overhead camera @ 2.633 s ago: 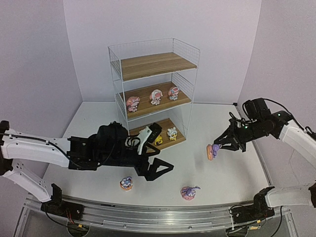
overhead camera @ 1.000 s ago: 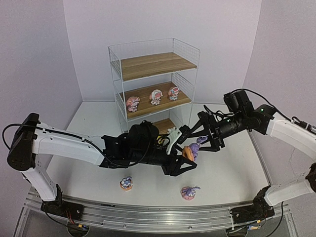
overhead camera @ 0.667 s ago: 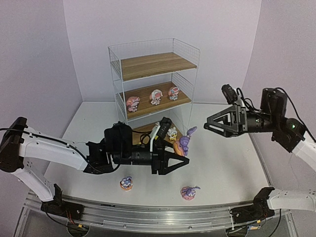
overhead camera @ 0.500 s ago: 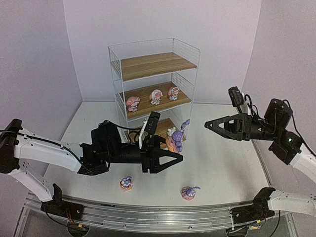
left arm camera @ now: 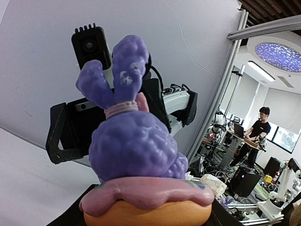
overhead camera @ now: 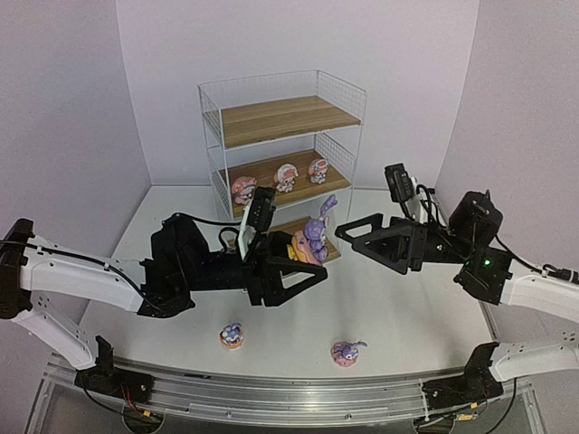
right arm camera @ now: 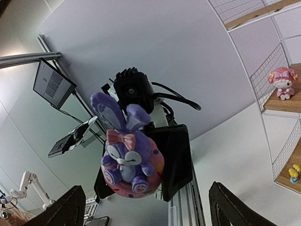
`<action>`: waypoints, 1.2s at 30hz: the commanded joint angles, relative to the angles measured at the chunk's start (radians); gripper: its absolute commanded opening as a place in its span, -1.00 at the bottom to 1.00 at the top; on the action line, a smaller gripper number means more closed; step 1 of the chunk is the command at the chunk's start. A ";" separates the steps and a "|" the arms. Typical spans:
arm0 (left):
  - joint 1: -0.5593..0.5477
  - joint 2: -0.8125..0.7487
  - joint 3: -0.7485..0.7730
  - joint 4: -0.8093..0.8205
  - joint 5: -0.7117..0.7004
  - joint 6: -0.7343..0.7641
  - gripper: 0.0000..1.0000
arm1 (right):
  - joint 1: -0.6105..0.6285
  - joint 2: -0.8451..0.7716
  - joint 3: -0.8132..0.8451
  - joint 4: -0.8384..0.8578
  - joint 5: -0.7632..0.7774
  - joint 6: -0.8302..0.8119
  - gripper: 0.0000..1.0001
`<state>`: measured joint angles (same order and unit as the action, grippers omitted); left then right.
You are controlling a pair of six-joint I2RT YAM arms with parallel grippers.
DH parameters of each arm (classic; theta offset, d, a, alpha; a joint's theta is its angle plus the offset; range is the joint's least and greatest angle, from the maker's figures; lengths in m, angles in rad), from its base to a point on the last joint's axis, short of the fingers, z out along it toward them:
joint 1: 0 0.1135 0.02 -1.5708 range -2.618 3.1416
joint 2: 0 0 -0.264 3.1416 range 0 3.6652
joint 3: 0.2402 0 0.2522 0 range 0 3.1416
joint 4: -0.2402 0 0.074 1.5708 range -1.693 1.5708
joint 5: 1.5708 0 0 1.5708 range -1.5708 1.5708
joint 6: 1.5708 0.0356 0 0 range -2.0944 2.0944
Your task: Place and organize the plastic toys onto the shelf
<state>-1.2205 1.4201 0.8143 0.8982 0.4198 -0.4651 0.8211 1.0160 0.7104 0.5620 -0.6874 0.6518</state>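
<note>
A purple bunny [overhead camera: 315, 235] on a pink base is held upright above the table by my left gripper [overhead camera: 303, 258], which is shut on its base in front of the shelf's [overhead camera: 280, 113] bottom board. In the left wrist view the purple bunny [left arm camera: 134, 150] fills the frame. My right gripper [overhead camera: 348, 237] stands open just right of it, fingers pointing at the toy without touching it. In the right wrist view the purple bunny [right arm camera: 129, 160] faces me beyond my open right gripper [right arm camera: 146, 212]. Two more purple bunnies [overhead camera: 232, 336] [overhead camera: 346, 352] stand on the table in front.
Three pink-white toys [overhead camera: 287, 177] stand on the shelf's middle board. A yellow toy [right arm camera: 294, 173] shows on the bottom board, and the top board [overhead camera: 288, 118] holds nothing. The white tabletop [overhead camera: 407, 307] spreads around the arms.
The right gripper has let go of the purple bunny and opened. The left gripper now holds it alone and has carried it up and back toward the shelf.
</note>
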 commanded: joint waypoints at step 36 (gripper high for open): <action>0.023 0.014 0.039 -0.030 -0.063 0.022 -1.00 | 0.184 0.162 0.173 0.004 0.312 -0.158 -0.34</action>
<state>-1.2030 1.4403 0.8169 0.8387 0.3755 -0.4477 1.0004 1.1839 0.8444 0.5510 -0.4221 0.4904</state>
